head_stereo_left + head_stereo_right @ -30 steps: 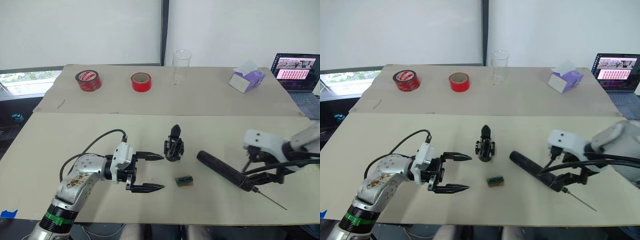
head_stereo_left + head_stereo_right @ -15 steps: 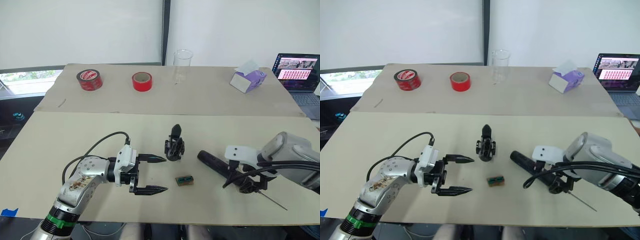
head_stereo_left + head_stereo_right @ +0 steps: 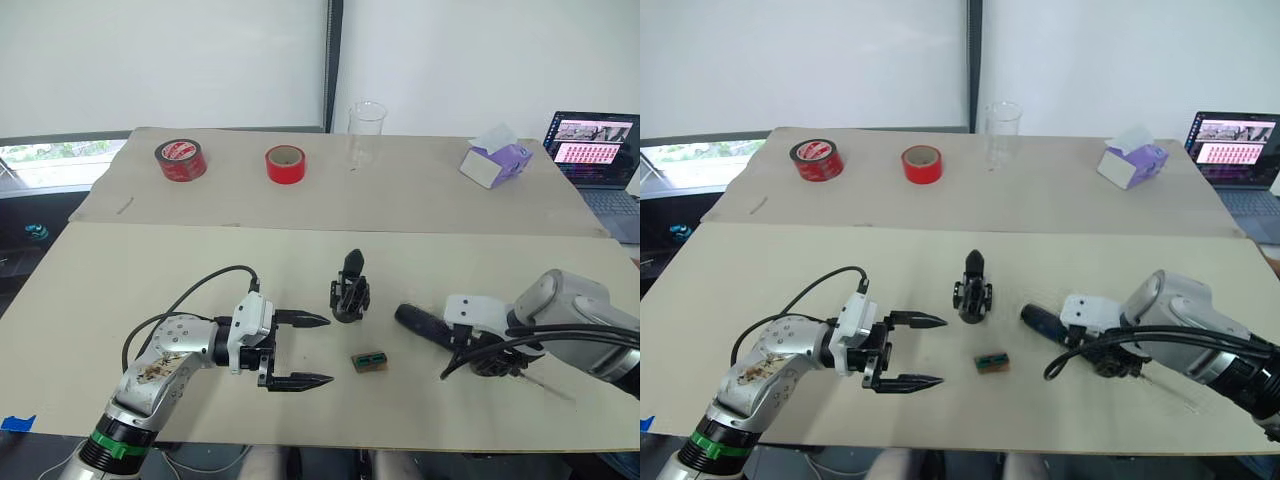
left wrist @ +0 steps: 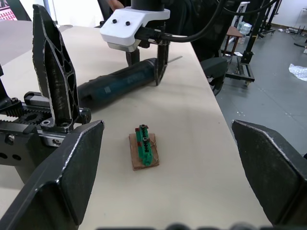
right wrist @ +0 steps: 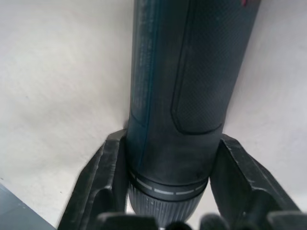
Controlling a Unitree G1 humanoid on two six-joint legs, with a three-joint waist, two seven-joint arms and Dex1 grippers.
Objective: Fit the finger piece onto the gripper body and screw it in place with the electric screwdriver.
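Screwdriver [image 3: 438, 330] lies flat right of the body [image 3: 348, 298]; my right gripper [image 4: 146, 63] straddles its bit end, fingers snug against it. Left gripper [image 3: 302, 350] hovers spread, open table ahead.

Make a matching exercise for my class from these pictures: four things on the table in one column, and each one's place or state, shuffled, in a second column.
Things:
1. electric screwdriver
2. gripper body
3. green-brown block
4. left gripper

Places or states:
A. fingers open, holding nothing
B. standing upright mid-table
C. lying flat between the right gripper's fingers
D. lying on the table in front of the gripper body

Pairs: 1-C, 2-B, 3-D, 4-A
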